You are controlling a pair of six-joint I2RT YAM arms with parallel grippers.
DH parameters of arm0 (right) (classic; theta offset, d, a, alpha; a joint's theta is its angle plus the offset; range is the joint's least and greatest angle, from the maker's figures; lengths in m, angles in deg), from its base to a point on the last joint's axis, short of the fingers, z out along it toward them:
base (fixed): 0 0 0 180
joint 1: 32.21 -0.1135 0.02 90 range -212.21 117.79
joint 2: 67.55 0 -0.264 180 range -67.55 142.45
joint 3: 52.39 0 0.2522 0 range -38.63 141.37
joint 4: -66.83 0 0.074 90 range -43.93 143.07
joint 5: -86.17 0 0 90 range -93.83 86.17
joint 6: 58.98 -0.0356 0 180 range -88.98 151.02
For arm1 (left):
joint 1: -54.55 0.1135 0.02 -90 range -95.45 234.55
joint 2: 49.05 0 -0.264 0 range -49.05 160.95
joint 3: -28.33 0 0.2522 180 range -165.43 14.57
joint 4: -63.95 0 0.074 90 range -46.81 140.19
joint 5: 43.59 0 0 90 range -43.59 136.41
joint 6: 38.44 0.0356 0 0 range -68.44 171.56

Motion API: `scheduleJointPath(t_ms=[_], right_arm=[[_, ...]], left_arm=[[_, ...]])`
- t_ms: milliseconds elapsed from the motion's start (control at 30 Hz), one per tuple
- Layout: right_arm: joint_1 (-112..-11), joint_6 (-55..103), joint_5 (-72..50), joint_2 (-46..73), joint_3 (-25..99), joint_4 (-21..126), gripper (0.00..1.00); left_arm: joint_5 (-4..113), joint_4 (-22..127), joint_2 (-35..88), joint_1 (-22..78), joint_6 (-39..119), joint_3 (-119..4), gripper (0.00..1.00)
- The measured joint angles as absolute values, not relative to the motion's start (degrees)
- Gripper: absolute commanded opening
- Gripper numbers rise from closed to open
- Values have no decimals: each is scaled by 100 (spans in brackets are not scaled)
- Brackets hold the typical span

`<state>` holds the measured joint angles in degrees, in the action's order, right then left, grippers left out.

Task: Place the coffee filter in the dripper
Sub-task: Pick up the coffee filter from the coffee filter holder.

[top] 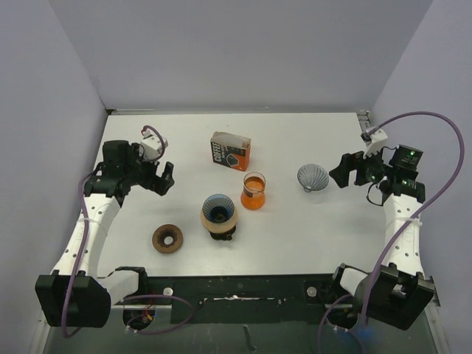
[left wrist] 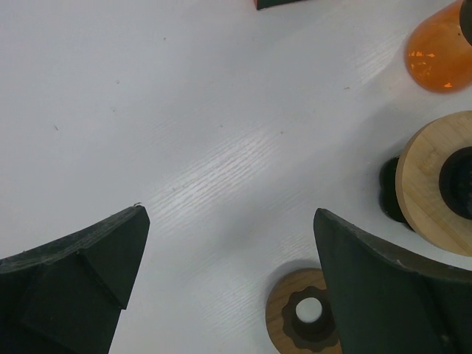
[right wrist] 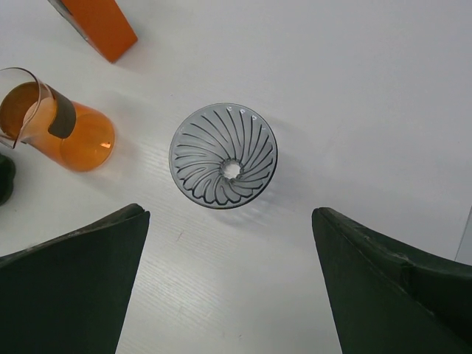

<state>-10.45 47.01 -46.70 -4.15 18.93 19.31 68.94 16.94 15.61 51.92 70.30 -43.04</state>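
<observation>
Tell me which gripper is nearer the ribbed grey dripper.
Right. The right gripper hangs open just beside the dripper, on its right in the top view, not touching. The left gripper is far across the table, beyond the orange carafe.

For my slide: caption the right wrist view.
Open right end effector above a clear ribbed cone dripper, orange glass carafe nearby.

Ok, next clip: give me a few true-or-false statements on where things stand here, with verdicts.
1. The left gripper and the right gripper are both open and empty. True.
2. The ribbed dripper already holds a paper filter. False: its ribs and centre hole are bare.
3. In the top view, the orange carafe stands right of the wood-collared cone. True.
4. The filter box lies beside the wooden ring. False: the box is at the far side of the table, and the ring is at the near left.
</observation>
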Motion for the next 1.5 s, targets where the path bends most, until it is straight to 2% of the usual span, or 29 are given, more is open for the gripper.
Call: scheduleJointPath(t_ms=[300, 633, 1000, 1167, 1500], right_arm=[[-1146, 4701, -4629, -251, 1961, 1993, 98], [-1491, 4727, -4452, -376, 1725, 2108, 100], [-2684, 5044, -3977, -323, 1663, 2181, 96], [-3019, 5075, -4102, 234, 1928, 2334, 92], [-4361, 4788, -4454, 1985, 3635, 3085, 86]], left_arm=[[6940, 1372, 1530, 5192, 7310, -3982, 93], [6942, 1141, 1469, 5192, 7537, -3880, 86], [6841, 1152, 1692, 5192, 7636, -3674, 74], [6848, 1265, 2018, 5192, 7575, -3681, 72], [6924, 1641, 1887, 5192, 7317, -3702, 71]])
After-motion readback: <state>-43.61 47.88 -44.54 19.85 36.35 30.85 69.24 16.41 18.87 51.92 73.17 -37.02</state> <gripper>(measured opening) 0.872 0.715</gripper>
